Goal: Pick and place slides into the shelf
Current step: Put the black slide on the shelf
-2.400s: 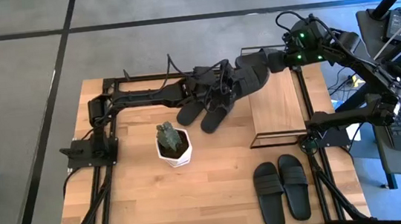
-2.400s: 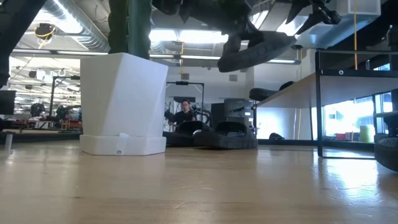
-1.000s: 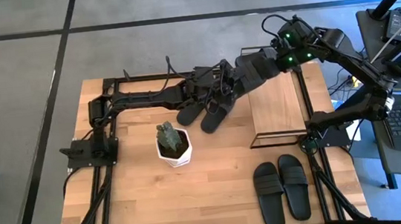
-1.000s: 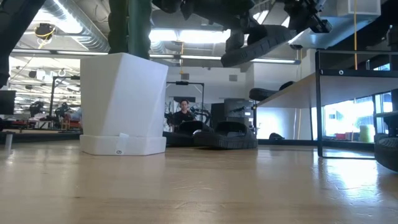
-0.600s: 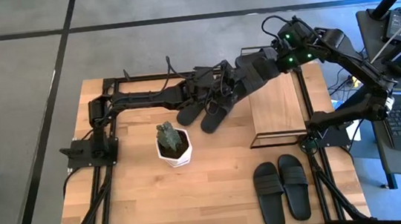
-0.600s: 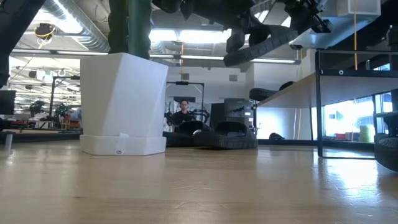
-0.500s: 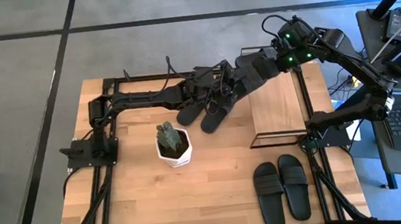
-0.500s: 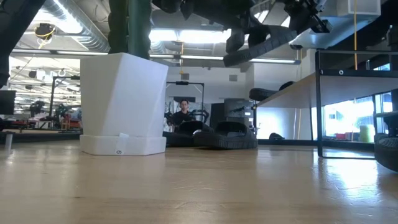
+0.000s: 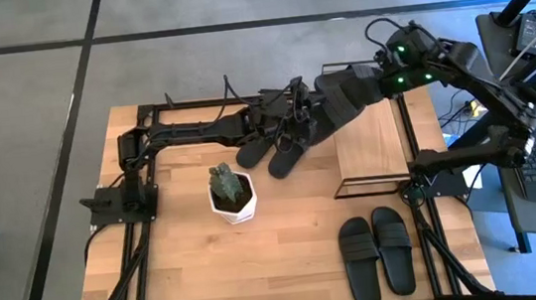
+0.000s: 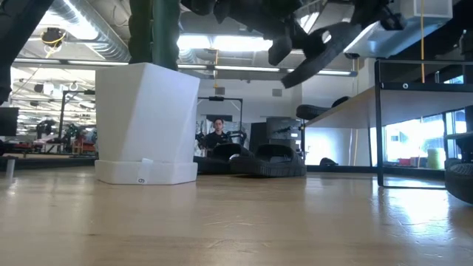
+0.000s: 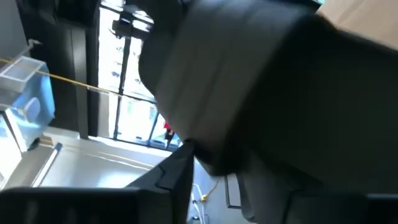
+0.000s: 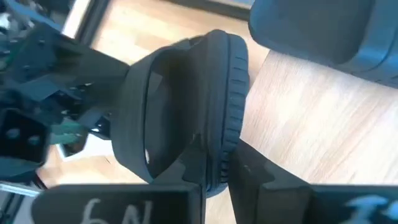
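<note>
A black slide hangs above the table by the far left corner of the shelf. My right gripper is shut on its right end. My left gripper stands at the slide's lower left end, its two fingers apart in the left wrist view. Another slide lies on the shelf's wooden top. Two slides lie on the table under my left arm, and two more lie side by side near the front right. My left gripper is right at the slide's lower end; whether its fingers still touch it I cannot tell. My right gripper pinches the end of the slide's sole between its two fingers, coming from the table's right. The slide is lifted clear and slants down toward the left.
A white pot with a cactus stands left of centre on the table. The shelf's thin black frame rises at the right. A person sits in the room behind the table.
The held slide has tipped: its left end has dropped while its right end stays up in my right gripper. It now slants steeply where it hung almost level. My right gripper has shifted a little toward the table's front edge.
</note>
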You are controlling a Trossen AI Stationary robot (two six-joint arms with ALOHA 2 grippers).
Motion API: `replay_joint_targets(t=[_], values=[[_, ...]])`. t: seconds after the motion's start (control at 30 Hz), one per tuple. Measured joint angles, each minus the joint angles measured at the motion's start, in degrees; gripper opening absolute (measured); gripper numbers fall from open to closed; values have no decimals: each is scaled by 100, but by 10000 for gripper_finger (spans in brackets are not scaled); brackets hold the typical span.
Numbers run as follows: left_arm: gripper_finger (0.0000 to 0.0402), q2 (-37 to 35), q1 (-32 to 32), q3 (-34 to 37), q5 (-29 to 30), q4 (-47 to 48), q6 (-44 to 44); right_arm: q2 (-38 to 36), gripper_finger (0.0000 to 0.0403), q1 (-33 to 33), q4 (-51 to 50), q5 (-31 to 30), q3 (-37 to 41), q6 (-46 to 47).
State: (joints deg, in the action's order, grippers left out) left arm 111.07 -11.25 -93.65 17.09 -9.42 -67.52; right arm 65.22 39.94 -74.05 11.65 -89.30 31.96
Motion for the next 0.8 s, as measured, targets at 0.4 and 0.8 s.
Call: replay_joint_targets(t=[0.4,0.8], values=[[182,-171,0,7,525,172,774,-1000,40,-1,-533,-954,0,632],[182,-801,-231,2,-830,1345,2714,-2085,40,7,-860,-1482,491,1201]])
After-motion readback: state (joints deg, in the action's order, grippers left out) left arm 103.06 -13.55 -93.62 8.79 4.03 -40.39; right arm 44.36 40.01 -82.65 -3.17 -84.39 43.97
